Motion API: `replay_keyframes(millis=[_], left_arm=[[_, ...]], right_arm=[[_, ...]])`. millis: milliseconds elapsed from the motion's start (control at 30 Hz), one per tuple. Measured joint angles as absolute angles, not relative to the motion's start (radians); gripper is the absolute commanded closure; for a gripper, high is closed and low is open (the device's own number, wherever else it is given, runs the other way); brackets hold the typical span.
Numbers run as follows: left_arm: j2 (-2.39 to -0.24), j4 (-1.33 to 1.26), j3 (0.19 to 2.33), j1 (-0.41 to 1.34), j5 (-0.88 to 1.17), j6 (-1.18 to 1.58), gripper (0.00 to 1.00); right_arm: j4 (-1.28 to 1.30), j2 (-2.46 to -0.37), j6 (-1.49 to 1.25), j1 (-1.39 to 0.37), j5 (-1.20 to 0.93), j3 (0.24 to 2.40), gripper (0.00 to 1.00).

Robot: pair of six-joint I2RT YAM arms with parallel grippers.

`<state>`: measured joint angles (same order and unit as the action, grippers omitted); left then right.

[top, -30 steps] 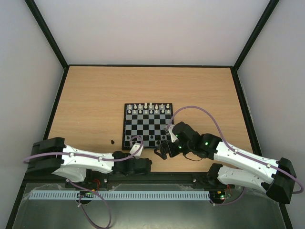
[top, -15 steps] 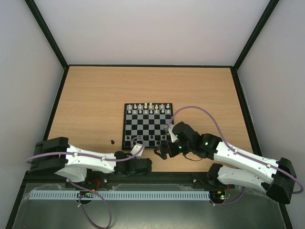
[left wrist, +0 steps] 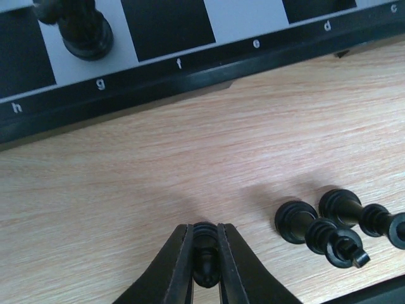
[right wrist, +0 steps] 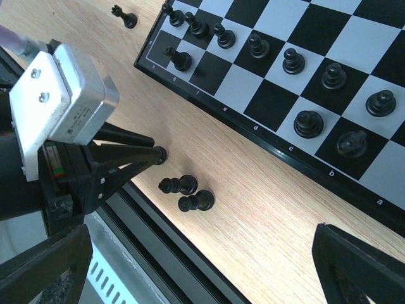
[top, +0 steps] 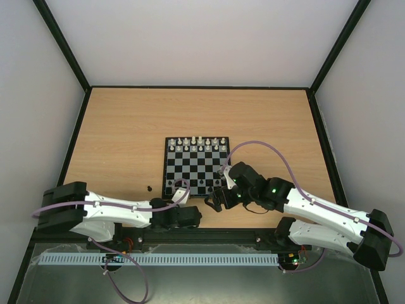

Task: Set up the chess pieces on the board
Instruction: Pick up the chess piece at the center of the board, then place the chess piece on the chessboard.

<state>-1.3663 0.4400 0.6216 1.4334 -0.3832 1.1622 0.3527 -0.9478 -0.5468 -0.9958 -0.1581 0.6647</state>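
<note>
**Q:** Progress at this entry?

**A:** On your small glossy black-and-white chequered board (top: 197, 168), the cream chess pieces (top: 197, 144) filled the two far rows. That side looked done. Black was only part done. A row of black pawns (right wrist: 254, 44) stood on the second near row, at least seven countable in the right wrist view. The nearest row showed just a black piece on g (right wrist: 182, 61) and two more on c and b. Left for you:
- one stray black rook (right wrist: 126, 18) on the light wooden tabletop (top: 126, 126), left of the board
- two black pieces standing upright, near of the board
- the one in hand

**Q:** Grippers?

**A:** Your left gripper (left wrist: 204, 231) was pinched shut on a small black chess piece (right wrist: 159, 153). It sat low over the tabletop, just near of the board's near-left edge. Whether the piece had left the wood, I could not tell. Your right gripper (top: 214, 200) hung with jaws wide and held nothing. It was at the board's near edge, right of the left one.

**Q:** Change against the earlier frame?

**A:** Your left wrist had edged slightly toward the board, and its jaws had come together. The right arm and the pieces on the board showed no change in the top view.
</note>
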Motion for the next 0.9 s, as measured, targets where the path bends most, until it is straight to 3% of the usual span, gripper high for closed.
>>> replay_keyframes(millis=[467, 900], left_arm=[[-1.318, 0.484, 0.744, 1.290, -0.386, 1.008, 0.87], [-1.425, 0.430, 0.774, 1.159, -0.363, 0.860, 0.87]], right_arm=[[0.352, -0.948, -0.546, -0.996, -0.158, 0.664, 0.04], [0.352, -0.948, -0.546, -0.996, -0.159, 0.664, 0.04]])
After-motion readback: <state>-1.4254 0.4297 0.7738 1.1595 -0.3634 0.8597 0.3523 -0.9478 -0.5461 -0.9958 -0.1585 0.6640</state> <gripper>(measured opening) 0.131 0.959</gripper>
